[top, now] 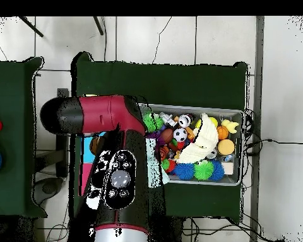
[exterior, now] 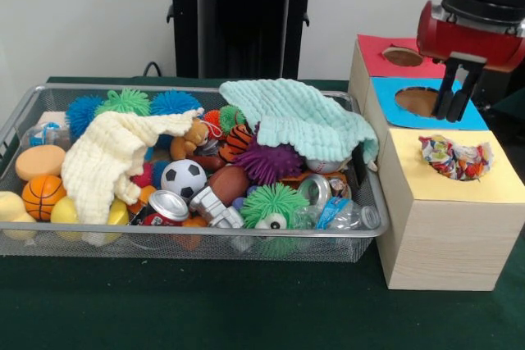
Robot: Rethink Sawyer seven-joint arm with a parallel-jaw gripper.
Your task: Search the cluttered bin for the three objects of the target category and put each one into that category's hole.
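Note:
The cluttered bin (exterior: 16, 120), a long silver wire-mesh basket, fills the left of the front view and also shows in the overhead view (top: 241, 148). It holds spiky balls, sports balls, a crushed can (exterior: 164, 206), a plastic bottle (exterior: 344, 215), a mint cloth (exterior: 303, 116) and a pale yellow cloth (exterior: 107, 157). Three wooden boxes stand to its right. A crumpled colourful wrapper (exterior: 455, 157) sits in the yellow box's hole. My gripper (exterior: 453, 116) hangs closed and empty just above the blue box (exterior: 385, 92), beside its hole (exterior: 417, 102). In the overhead view the arm hides the gripper.
The red-topped box (exterior: 373, 51) with its hole (exterior: 402, 56) stands farthest back and the yellow-topped box (exterior: 459, 227) nearest the camera. The robot's black pedestal (exterior: 242, 22) stands behind the bin. A green cloth (exterior: 205, 309) covers the table.

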